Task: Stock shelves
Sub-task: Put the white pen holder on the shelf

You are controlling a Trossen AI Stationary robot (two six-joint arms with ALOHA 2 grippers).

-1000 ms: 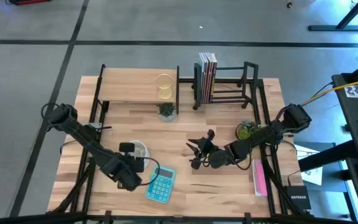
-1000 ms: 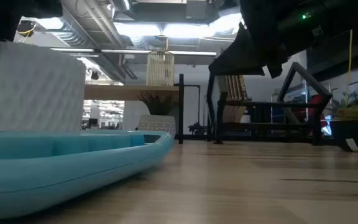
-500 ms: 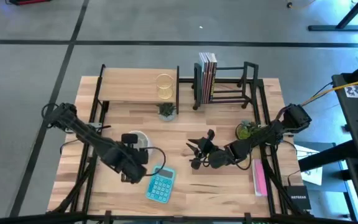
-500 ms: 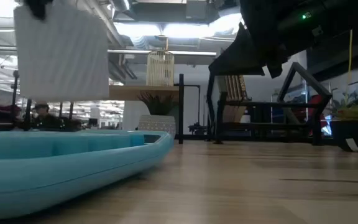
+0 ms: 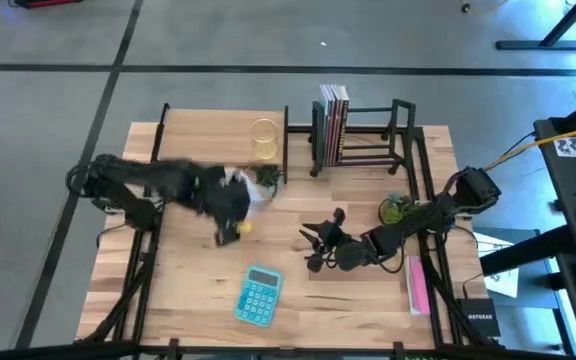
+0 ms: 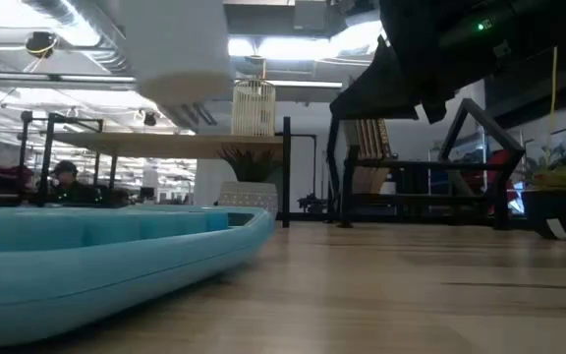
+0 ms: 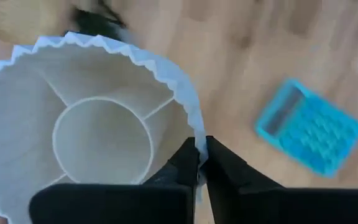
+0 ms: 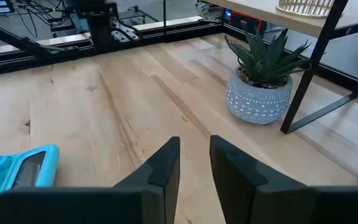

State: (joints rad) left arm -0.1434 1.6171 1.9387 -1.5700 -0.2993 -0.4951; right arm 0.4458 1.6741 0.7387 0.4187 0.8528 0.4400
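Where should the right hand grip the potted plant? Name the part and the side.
Grip the round pot across its body, below the leaves, coming level from the open table side that the right hand faces. The spiky leaves block a top approach, and the shelf's black leg stands close beside it, on its right.
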